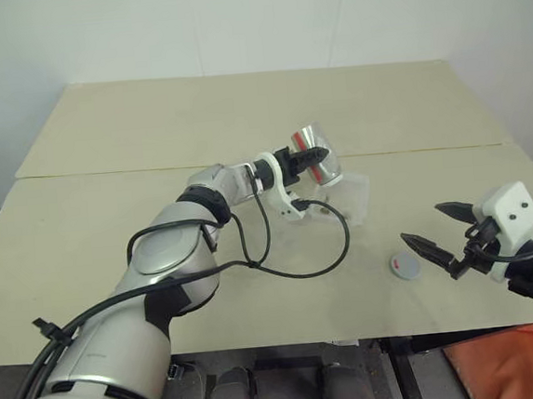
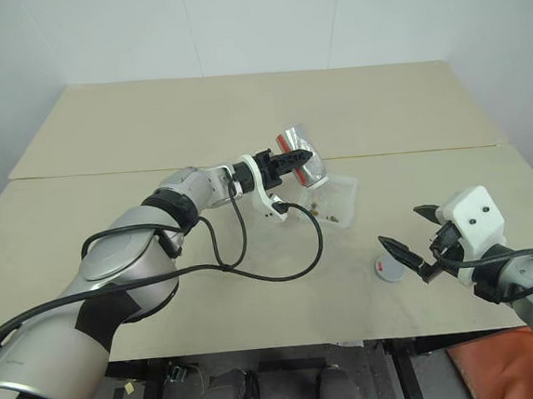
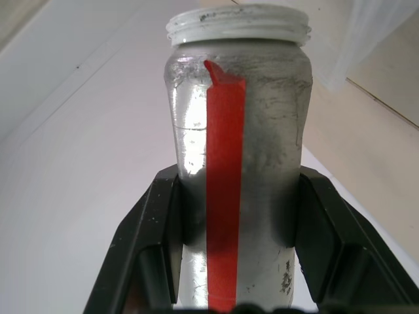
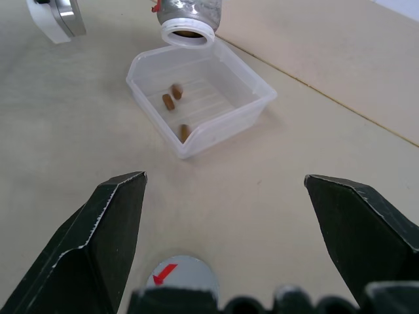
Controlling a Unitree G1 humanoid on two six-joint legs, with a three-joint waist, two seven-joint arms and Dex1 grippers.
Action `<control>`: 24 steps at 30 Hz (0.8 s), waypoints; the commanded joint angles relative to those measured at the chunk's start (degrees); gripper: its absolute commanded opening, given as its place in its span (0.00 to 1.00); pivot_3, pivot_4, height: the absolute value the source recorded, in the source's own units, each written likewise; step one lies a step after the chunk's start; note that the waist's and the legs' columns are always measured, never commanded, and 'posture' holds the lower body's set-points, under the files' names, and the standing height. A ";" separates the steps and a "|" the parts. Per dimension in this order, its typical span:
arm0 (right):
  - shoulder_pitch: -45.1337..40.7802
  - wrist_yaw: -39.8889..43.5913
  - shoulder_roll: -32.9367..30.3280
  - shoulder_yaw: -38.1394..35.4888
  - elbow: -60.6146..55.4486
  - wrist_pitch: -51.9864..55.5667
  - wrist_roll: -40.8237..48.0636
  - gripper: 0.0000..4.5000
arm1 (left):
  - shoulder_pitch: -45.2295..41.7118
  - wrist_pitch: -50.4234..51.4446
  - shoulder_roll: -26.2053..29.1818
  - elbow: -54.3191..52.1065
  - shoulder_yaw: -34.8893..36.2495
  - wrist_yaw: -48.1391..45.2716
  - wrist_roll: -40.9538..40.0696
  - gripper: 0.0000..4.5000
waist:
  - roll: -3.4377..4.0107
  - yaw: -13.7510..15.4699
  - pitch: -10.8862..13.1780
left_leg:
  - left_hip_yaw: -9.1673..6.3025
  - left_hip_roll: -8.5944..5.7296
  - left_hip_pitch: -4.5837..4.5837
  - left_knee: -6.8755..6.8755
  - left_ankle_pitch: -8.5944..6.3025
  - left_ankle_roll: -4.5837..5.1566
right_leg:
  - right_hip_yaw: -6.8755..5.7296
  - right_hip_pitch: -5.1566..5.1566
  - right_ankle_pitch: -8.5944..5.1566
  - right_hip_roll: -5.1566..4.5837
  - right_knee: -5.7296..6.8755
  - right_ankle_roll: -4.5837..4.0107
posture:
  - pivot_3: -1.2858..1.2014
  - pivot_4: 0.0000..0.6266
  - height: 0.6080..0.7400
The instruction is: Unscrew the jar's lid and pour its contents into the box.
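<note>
While tipped over the box (image 4: 196, 104), jar (image 3: 236, 163) clamped between left jaws; right jaws apart.

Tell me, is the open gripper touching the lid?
Apart. In the left eye view, the right gripper hangs open beside the lid, bare table showing between its fingers and the cap.

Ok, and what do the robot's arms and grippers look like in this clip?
Both arms have glossy silver shells with black joint bands. A loose black cable loops from the left forearm to its wrist. The left gripper sits on a white bracket with black fingers. The right gripper has a white blocky housing with two dark dots and two pointed black fingers.
</note>
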 commanded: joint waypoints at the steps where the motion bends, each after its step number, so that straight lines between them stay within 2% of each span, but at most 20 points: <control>1: -0.10 -0.46 -0.46 -1.66 -1.15 -0.80 -0.43 1.00 | 0.18 -3.47 -0.77 0.02 8.30 -6.88 -9.28 0.44 | 0.00 0.05 0.00 | 0.00 0.00 -0.02 0.02 0.00 0.00 | 0.00 -0.01 0.00 -0.01 0.01 0.00 | 0.52 0.24 1.00; 3: -0.22 -0.56 -0.34 -1.21 -0.93 -0.93 -0.70 1.00 | 1.38 -6.35 -0.89 -0.06 13.58 -13.02 -14.95 0.44 | 0.01 0.02 -0.01 | 0.01 0.01 -0.03 0.04 0.00 0.00 | 0.00 -0.03 0.00 -0.02 0.03 0.00 | 0.52 0.24 1.00; 8: -0.28 -0.47 -0.04 -0.44 -0.40 -1.38 -1.48 1.00 | 6.99 -9.90 -2.52 -1.45 35.01 -36.35 -38.36 0.44 | 0.05 -0.19 -0.03 | 0.02 0.02 -0.02 0.12 0.01 0.00 | 0.00 -0.05 0.00 -0.01 0.13 -0.02 | 0.52 0.24 1.00; 11: -0.49 -0.20 -0.03 -0.12 0.05 -1.58 -1.67 1.00 | 10.79 -6.61 -4.56 -3.78 49.23 -51.86 -54.56 0.44 | 0.05 -0.24 -0.03 | 0.02 0.05 -0.03 0.29 0.00 0.00 | 0.00 -0.05 0.01 0.00 0.23 -0.03 | 0.52 0.24 1.00; 14: -1.63 0.19 -0.24 0.84 1.08 -2.02 -1.92 1.00 | 15.61 -0.97 -6.26 -9.43 59.21 -64.77 -67.61 0.44 | 0.07 -0.29 -0.04 | 0.01 0.08 -0.03 0.53 -0.02 0.05 | -0.02 0.04 0.01 0.02 0.35 -0.02 | 0.52 0.24 1.00; 17: -3.06 0.64 -0.21 1.88 2.54 -2.38 -1.99 1.00 | 21.45 6.87 -8.43 -20.03 64.58 -71.06 -77.10 0.44 | 0.09 -0.38 -0.05 | -0.04 0.08 0.09 0.62 -0.03 0.07 | -0.03 0.25 0.04 0.01 0.35 0.03 | 0.52 0.24 1.00; 19: -4.40 1.09 -0.01 3.10 3.22 -2.55 -1.82 1.00 | 26.82 11.82 -9.64 -29.97 65.58 -72.48 -81.06 0.44 | 0.10 -0.40 -0.06 | -0.10 0.07 0.16 0.63 -0.04 0.08 | -0.02 0.33 0.06 0.01 0.34 0.04 | 0.52 0.24 1.00; 21: -5.07 1.51 -0.05 4.05 3.66 -3.27 -2.32 1.00 | 34.07 15.92 -10.58 -41.79 64.98 -71.36 -82.90 0.44 | 0.11 -0.37 -0.07 | -0.26 0.08 0.17 0.62 -0.04 0.08 | -0.01 0.34 0.07 0.02 0.30 0.05 | 0.52 0.24 1.00; 24: -5.81 1.69 0.21 4.74 4.56 -3.46 -2.37 1.00 | 45.10 14.87 -11.33 -54.52 63.41 -66.06 -80.50 0.44 | 0.16 -0.46 -0.10 | -0.40 0.10 0.23 0.60 -0.06 0.11 | 0.08 0.36 0.07 0.03 0.29 0.05 | 0.52 0.24 1.00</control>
